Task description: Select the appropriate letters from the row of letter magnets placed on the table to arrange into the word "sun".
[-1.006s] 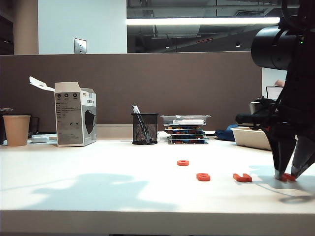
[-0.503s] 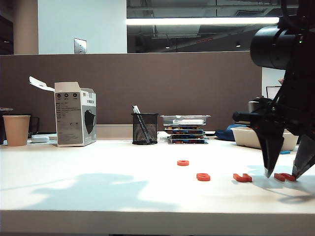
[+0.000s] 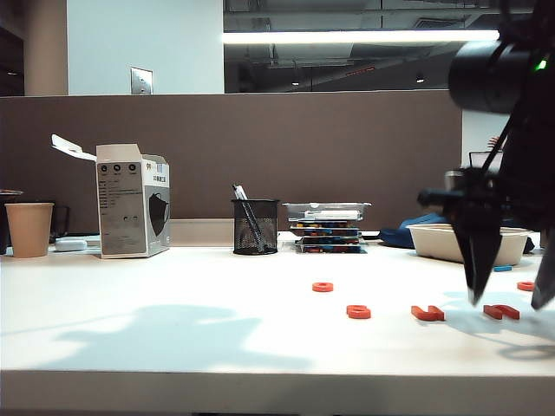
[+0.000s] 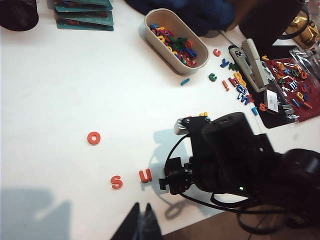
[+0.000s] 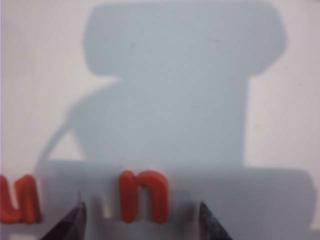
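Your right gripper (image 5: 140, 220), jaws spread and empty, straddles the n (image 5: 143, 195) beside the u (image 5: 20, 199), completing "sun"; your left gripper's (image 4: 141, 226) jaws look closed, empty.

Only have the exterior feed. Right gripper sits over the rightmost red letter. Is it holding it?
Observer: No. In the right wrist view the right gripper is open, and the n lies flat between the fingertips, touching neither.
Operator: Spelling order?
Observer: The left wrist view reads s then u in line. The right wrist view puts the u right beside the n.
Operator: Left gripper?
Observer: The left gripper is shut and empty, above the table, apart from the s.
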`<action>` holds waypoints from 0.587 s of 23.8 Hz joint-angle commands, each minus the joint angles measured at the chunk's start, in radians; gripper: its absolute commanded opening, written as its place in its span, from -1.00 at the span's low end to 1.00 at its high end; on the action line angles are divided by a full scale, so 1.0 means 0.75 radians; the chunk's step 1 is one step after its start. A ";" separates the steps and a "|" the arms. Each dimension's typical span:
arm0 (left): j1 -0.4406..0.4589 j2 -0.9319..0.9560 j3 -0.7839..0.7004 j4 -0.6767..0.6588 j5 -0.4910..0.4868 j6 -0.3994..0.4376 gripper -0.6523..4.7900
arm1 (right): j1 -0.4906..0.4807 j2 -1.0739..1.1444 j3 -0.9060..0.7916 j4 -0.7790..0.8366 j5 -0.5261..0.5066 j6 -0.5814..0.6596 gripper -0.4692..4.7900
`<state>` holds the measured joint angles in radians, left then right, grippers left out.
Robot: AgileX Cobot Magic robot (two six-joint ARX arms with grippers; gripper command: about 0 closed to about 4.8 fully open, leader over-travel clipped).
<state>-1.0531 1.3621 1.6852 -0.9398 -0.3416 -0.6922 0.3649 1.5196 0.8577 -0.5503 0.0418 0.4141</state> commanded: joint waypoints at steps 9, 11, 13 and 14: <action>-0.002 -0.003 0.006 0.023 -0.004 0.005 -0.78 | 0.000 -0.147 0.181 0.028 0.012 -0.135 0.20; 0.002 0.004 0.005 0.049 -0.024 0.006 -0.78 | -0.003 -0.164 0.237 0.020 0.026 -0.148 0.19; 0.005 0.005 0.006 0.073 -0.026 0.097 -0.78 | -0.004 -0.204 0.270 0.020 0.075 -0.208 -0.20; 0.013 0.005 0.006 0.109 -0.015 0.187 -0.78 | -0.004 -0.223 0.275 0.020 0.097 -0.231 -0.39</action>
<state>-1.0508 1.3670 1.6852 -0.9108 -0.3527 -0.6609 0.3630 1.3758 1.0538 -0.5423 0.0761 0.2852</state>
